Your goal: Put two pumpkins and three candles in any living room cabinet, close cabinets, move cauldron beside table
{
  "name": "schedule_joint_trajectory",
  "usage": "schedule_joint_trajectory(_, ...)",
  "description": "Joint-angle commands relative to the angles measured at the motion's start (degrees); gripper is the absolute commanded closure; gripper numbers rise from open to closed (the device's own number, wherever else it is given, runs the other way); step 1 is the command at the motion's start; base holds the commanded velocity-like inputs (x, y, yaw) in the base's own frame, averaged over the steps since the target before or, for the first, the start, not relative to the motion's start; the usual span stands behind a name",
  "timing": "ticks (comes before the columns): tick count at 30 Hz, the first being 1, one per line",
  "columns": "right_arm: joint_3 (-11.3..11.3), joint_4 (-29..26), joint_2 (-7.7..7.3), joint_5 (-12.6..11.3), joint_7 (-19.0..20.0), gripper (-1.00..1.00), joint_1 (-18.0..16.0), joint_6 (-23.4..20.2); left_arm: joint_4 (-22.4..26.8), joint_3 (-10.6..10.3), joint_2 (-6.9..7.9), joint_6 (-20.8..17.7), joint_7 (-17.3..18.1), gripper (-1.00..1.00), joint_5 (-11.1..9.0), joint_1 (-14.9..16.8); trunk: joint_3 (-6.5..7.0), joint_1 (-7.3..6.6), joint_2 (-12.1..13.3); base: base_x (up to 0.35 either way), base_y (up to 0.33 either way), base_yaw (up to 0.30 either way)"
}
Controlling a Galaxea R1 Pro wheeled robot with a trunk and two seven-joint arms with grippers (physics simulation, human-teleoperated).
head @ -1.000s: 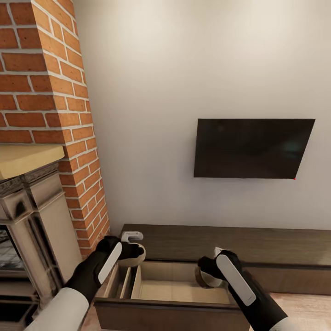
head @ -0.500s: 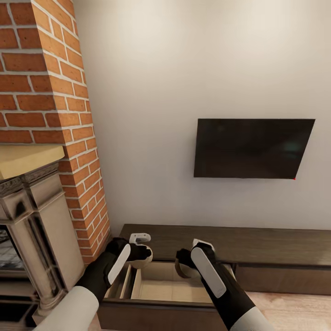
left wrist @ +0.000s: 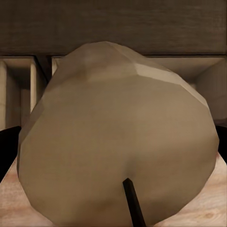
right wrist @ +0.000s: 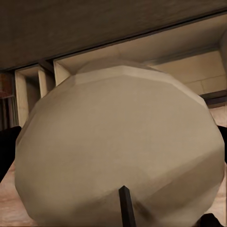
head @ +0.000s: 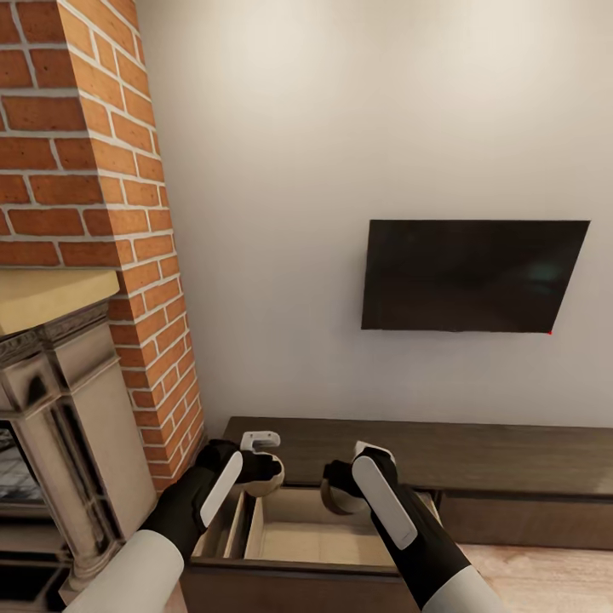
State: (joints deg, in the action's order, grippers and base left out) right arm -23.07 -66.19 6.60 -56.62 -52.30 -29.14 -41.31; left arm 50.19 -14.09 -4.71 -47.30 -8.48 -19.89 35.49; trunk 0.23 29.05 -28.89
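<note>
Dark-brown wood runs along the foot of the wall: the cabinet (head: 477, 455), long and low, with one pull-out drawer (head: 315, 532) drawn out toward the robot, its lighter wooden inside on show and split by thin dividers at the brick side. Both arms reach over that open drawer. The left gripper (head: 266, 473) is clamped on a grey-beige candle (head: 264, 485), holding it above the drawer's divided end, near the cabinet's top edge. In the left wrist view that candle (left wrist: 118, 142) bulks large and close, with a short dark wick poking from it and the drawer compartments behind. The right gripper (head: 334, 492) is closed around a second candle (head: 340, 502), held over the drawer's wide main compartment, just beside the first one but apart from it. From the right wrist camera this candle (right wrist: 120, 151) looks rounded and faceted, again with a dark wick, and the drawer's pale floor lies beyond it. Above the cabinet a black television (head: 472, 277) hangs on the plain wall, and a brick chimney (head: 85, 170) with a stone fireplace surround (head: 60, 409) stands to the left.
</note>
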Motion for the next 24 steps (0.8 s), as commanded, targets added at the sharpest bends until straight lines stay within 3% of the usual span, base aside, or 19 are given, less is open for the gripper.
schedule_joint_trajectory(1,-0.07,-0.11,-0.01,-0.38,-0.57,1.0,-0.04,-0.65,0.12,-0.12,0.0,-0.16,-0.5,1.0,-0.59,0.02,-0.02,0.03,-0.04,0.04,0.028,0.0)
schedule_joint_trajectory(15,-0.13,-0.12,-0.01,-0.37,-0.77,1.0,-0.04,-3.34,0.14,-0.18,-0.12,-0.16,-0.49,1.0,-0.59,0.02,-0.02,0.03,-0.04,0.094,0.0,0.0)
schedule_joint_trajectory(24,-0.16,-0.62,-0.09,0.06,-0.57,1.0,-0.04,-3.42,-0.16,-0.39,-0.13,-0.16,-0.49,1.0,-0.59,0.02,-0.02,0.03,-0.04,0.036,-0.249,0.0)
